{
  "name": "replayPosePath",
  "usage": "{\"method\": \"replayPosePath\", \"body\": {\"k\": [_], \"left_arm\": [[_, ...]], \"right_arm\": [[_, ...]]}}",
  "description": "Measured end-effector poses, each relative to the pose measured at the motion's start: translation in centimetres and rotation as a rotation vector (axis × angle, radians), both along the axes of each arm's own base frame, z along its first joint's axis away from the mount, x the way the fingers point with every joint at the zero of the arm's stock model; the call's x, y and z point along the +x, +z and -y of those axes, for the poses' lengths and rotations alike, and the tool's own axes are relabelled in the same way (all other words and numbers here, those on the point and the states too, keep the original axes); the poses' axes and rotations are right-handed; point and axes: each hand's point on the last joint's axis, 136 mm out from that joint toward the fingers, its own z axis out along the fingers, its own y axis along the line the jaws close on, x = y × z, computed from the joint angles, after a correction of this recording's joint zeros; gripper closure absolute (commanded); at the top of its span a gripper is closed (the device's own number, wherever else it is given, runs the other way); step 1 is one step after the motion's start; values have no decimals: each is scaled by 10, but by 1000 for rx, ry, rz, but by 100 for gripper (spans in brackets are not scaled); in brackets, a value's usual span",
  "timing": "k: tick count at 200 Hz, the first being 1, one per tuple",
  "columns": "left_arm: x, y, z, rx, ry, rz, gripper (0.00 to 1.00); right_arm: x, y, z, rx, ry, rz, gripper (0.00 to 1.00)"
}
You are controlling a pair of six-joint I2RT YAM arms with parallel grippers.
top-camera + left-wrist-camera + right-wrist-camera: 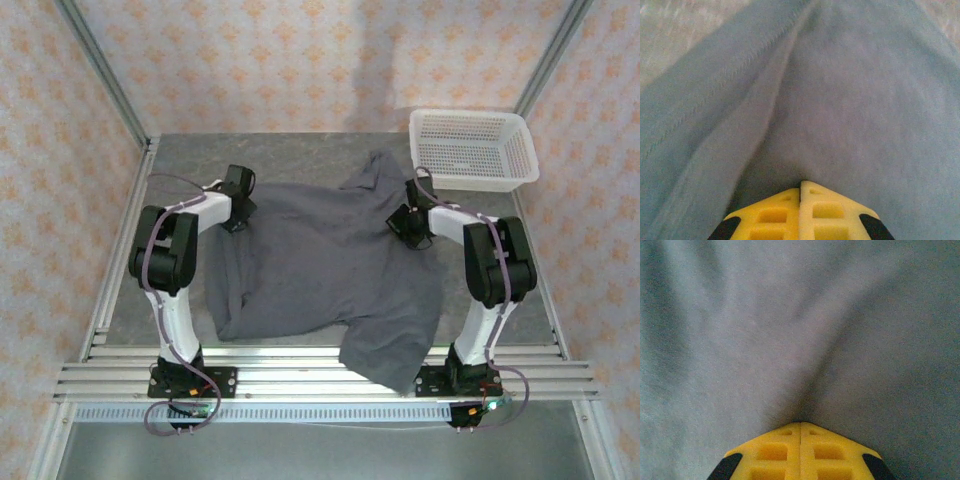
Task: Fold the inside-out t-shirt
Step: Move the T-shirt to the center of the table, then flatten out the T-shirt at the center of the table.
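Now the shirt (330,260) is lying spread on the bench (300,150) between the arms, stretching nearward from both grips. The left fingers (775,215) and right fingers (830,455) are each clamping fully shut on its far side, one per corner.

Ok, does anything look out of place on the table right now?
The t-shirt lies crooked, its near corner draped over the front rails. The left gripper and right gripper are each shut on its cloth.
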Motion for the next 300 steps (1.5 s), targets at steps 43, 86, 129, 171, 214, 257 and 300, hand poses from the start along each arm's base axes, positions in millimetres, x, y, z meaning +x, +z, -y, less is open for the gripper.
{"method": "replayPosePath", "body": {"k": [43, 86, 129, 171, 214, 257, 300], "left_arm": [[49, 2, -38, -2, 85, 60, 100], [72, 7, -77, -48, 144, 111, 96], [43, 76, -75, -79, 105, 242, 73], [-26, 261, -13, -43, -103, 611, 71], [-121, 268, 62, -52, -364, 656, 65], [-159, 167, 72, -24, -450, 346, 64], [-171, 148, 64, 6, -448, 264, 62]], "right_arm": [[59, 3, -28, 67, -12, 108, 100], [97, 12, -38, 77, -7, 161, 100], [69, 78, -29, 51, 36, 250, 88], [-40, 172, 12, -24, 19, 454, 76], [-170, 89, 26, -60, 94, 225, 69], [-246, 39, -3, -95, 293, -58, 62], [-298, 5, -18, -150, 417, -229, 55]]}}
